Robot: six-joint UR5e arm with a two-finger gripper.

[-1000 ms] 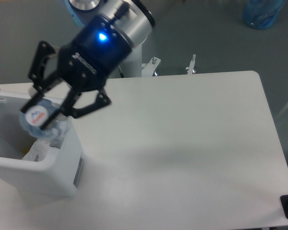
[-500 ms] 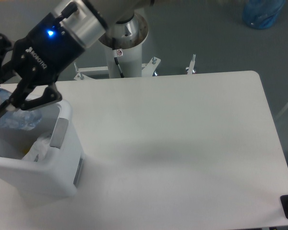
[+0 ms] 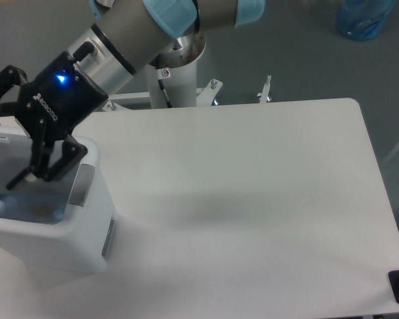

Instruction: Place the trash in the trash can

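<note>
Black gripper (image 3: 1, 151) spread wide, empty, over trash can (image 3: 86, 226).

end effector (image 3: 3, 143) open, over trash can (image 3: 86, 229) | blurred bottle (image 3: 13, 203) inside | table (image 3: 253, 199)

Plastic, metal and a matt tabletop

My black two-finger gripper (image 3: 3, 156) looks like matt hard plastic, and the silvery-grey wrist collar (image 3: 110, 43) behind it has a smooth, dull metal sheen. At the front left corner of the smooth, matt white table (image 3: 253, 199), the white rectangular plastic trash can (image 3: 86, 232) is smooth and faintly glossy, with a flat grey handle panel (image 3: 82, 184) on its side.
</note>
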